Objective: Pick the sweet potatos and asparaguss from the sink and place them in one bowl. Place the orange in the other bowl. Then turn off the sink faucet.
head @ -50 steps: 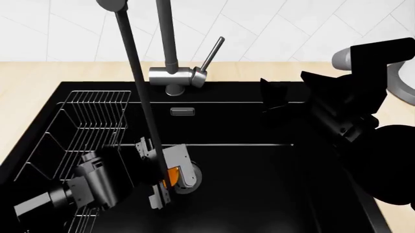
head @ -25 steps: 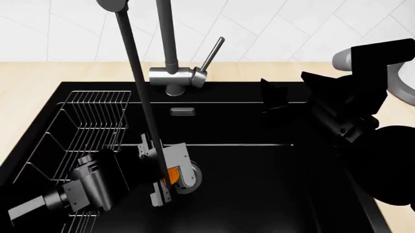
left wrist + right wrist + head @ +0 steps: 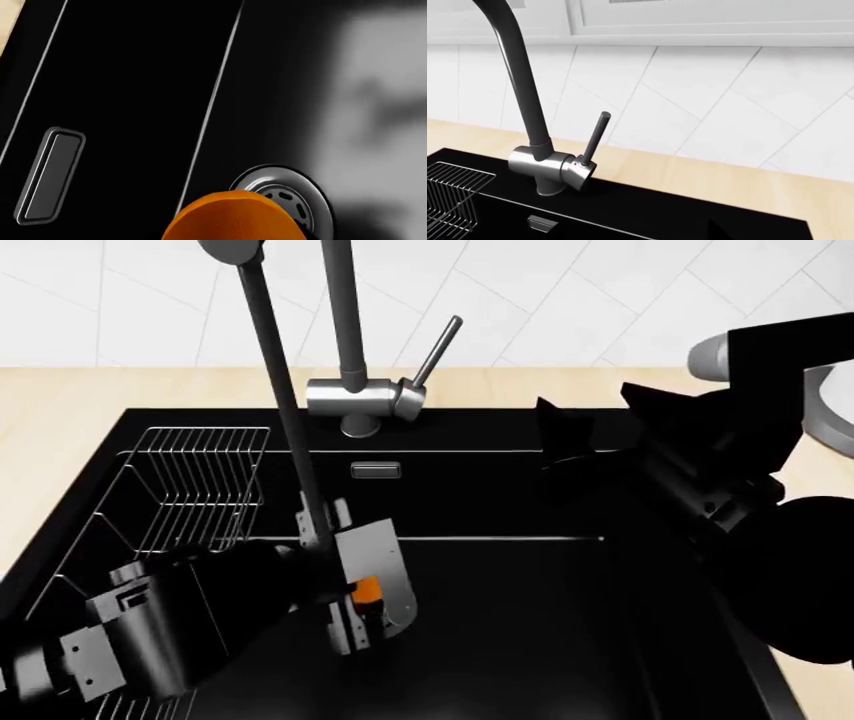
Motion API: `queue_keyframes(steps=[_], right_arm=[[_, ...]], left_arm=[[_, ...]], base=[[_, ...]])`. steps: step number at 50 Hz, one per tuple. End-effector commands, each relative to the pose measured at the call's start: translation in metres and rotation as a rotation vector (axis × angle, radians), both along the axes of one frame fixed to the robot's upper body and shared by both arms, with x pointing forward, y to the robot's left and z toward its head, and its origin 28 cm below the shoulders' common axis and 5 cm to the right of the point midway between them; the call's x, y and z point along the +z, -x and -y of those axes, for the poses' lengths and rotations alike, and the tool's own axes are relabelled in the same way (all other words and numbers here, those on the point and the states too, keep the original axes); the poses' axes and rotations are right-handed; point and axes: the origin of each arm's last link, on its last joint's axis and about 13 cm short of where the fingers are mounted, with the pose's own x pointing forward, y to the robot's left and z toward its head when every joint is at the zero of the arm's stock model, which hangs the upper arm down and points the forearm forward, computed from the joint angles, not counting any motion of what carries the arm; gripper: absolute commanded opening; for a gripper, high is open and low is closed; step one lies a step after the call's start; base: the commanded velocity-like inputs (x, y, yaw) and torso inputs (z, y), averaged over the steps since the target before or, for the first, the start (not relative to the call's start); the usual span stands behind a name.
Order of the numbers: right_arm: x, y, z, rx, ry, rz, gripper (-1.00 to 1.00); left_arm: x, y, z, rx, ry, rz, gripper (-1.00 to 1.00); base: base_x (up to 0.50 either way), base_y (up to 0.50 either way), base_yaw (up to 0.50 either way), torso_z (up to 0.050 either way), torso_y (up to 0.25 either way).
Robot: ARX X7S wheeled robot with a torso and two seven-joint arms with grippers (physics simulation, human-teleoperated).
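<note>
The left gripper [image 3: 358,602], clenched on the round bright orange [image 3: 230,217], has risen from the steel drain [image 3: 287,197] of the black sink [image 3: 534,620], so bowl delivery likely follows.

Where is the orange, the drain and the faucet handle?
orange [image 3: 230,220]: left wrist view, its rounded top.
drain [image 3: 293,200]: left wrist view, steel ring.
faucet handle [image 3: 594,140]: right wrist view, mid-lever.

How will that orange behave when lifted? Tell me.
The orange is round, so it would probably roll on the sink floor if released. Its pebbled skin likely gives the left pincer fair grip. It looks firm, not floppy.
</note>
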Motion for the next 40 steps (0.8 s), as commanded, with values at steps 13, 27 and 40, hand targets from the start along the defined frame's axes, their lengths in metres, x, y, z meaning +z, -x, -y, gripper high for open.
queue_keyframes(steps=[13,27,40], right_arm=[[0.003,0.002,-0.001,0.005,-0.004,0.010,1.00],[0.001,0.002,0.000,0.004,-0.011,0.013,1.00],[0.002,0.003,0.000,0.004,-0.018,0.018,1.00]], left_arm=[[0.034,0.033,0.006,-0.099,0.088,0.208,-1.00],[0.041,0.051,0.010,-0.148,0.168,0.274,-1.00],[0.042,0.060,0.014,-0.145,0.267,0.304,-1.00]], base=[[0.00,0.00,0.00,0.000,0.000],[0.00,0.00,0.00,0.000,0.000],[0.00,0.00,0.00,0.000,0.033]])
